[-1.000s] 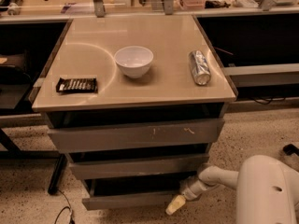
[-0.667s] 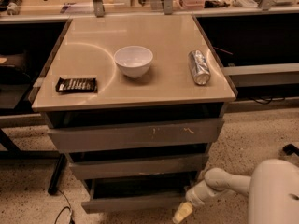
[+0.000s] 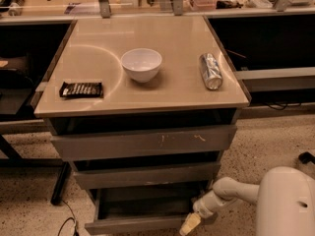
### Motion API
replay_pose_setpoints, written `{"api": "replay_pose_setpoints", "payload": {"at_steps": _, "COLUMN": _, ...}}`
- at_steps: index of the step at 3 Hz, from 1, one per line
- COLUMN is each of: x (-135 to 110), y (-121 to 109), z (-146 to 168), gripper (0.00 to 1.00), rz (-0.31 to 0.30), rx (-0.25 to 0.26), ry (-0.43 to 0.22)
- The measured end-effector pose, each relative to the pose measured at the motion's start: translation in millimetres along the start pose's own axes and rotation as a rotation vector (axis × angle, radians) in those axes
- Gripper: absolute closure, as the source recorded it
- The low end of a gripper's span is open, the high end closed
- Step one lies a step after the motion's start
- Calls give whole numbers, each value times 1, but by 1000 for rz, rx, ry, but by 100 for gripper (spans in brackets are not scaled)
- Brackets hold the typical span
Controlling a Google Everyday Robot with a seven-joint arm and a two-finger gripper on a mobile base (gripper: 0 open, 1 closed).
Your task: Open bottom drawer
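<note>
The bottom drawer [image 3: 140,224] is the slimmest grey front, at the foot of the cabinet. It stands pulled out, and its dark grey tray interior [image 3: 142,203] shows behind the front. My gripper [image 3: 191,223] is at the drawer's right front corner, at the end of a white arm [image 3: 231,191] that reaches in from the lower right. Its pale tip lies against the drawer front's right end. Above it are the mid-sized grey front [image 3: 145,175] and the widest grey front with pale scratch marks [image 3: 142,141].
On the beige cabinet top [image 3: 177,90] stand a white bowl [image 3: 141,64], a lying silver can [image 3: 211,71] and a dark snack bar [image 3: 81,89]. Dark shelving flanks the cabinet on both sides. Speckled floor lies to the right, and a black cable [image 3: 66,222] lower left.
The bottom drawer has slid further out toward the camera, showing more of its tray. My gripper and arm have moved outward with the drawer's right corner.
</note>
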State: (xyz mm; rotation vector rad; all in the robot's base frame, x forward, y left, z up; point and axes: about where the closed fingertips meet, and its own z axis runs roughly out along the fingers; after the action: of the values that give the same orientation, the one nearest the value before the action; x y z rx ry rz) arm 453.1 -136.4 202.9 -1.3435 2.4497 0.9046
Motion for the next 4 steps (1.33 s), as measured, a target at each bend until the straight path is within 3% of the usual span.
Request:
{"api": "replay_pose_setpoints", "payload": {"at_steps": 2, "x": 37, "y": 23, "z": 8, "gripper": 0, "rz": 41, "rx": -56, "ry": 90}}
{"api": "replay_pose_setpoints", "payload": {"at_steps": 4, "x": 77, "y": 69, "z": -12, "gripper": 0, "rz": 128, "rx": -74, "ry": 170}}
